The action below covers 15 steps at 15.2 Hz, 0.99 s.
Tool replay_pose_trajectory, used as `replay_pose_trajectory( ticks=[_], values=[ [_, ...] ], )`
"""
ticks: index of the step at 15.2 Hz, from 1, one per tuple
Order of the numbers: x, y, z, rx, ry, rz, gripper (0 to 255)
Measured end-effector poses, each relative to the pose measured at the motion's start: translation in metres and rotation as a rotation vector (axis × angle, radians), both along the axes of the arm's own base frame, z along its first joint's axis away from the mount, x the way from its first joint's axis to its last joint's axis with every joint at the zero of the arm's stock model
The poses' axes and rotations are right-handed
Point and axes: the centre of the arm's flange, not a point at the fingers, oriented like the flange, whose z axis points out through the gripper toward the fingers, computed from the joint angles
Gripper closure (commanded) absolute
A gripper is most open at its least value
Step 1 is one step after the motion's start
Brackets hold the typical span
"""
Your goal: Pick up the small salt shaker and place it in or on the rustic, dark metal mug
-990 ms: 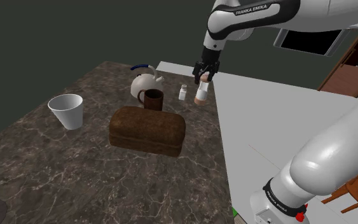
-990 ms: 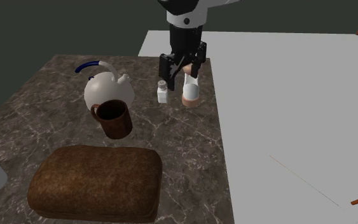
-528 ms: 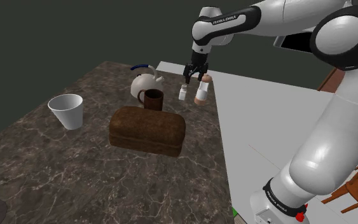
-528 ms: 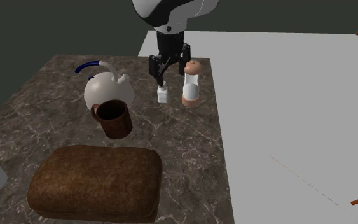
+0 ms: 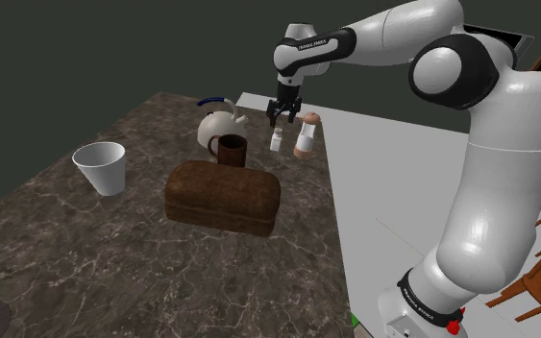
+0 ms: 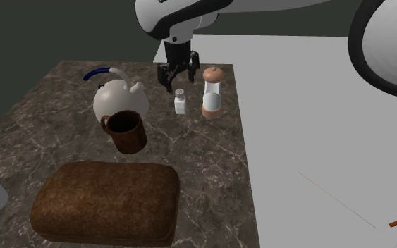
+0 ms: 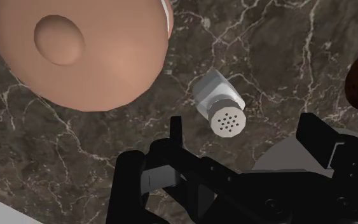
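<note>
Where one shaker stands, jaws gape.

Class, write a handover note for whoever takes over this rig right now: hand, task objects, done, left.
Hand: open, empty, poised just above the small white salt shaker.
Shaker: upright on the marbled counter, beside a taller tan-topped shaker.
Brown mug: upright next to the white kettle.
Done: nothing grasped yet. Left: lower, grip, lift, place in mug.

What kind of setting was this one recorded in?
Probably a kitchen counter in a rendered home: a dark marble-patterned worktop carries a brown bread loaf, a white kettle with a blue handle, a brown mug and a small white salt shaker.
</note>
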Motion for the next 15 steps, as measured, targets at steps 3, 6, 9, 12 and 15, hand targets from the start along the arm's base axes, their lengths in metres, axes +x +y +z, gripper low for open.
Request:
replay_pose_trajectory(
  ticks=[3, 6, 9, 12, 15],
  values=[
    [0.000, -0.001, -0.015, 0.000, 0.000, 0.000, 0],
    [0.002, -0.001, -0.032, -0.001, 0.000, 0.000, 0],
    [0.002, -0.002, -0.034, -0.001, -0.001, 0.000, 0],
    [0.002, -0.001, -0.034, -0.001, -0.001, 0.000, 0],
    [0.002, -0.001, -0.034, -0.001, -0.001, 0.000, 255]
  ],
)
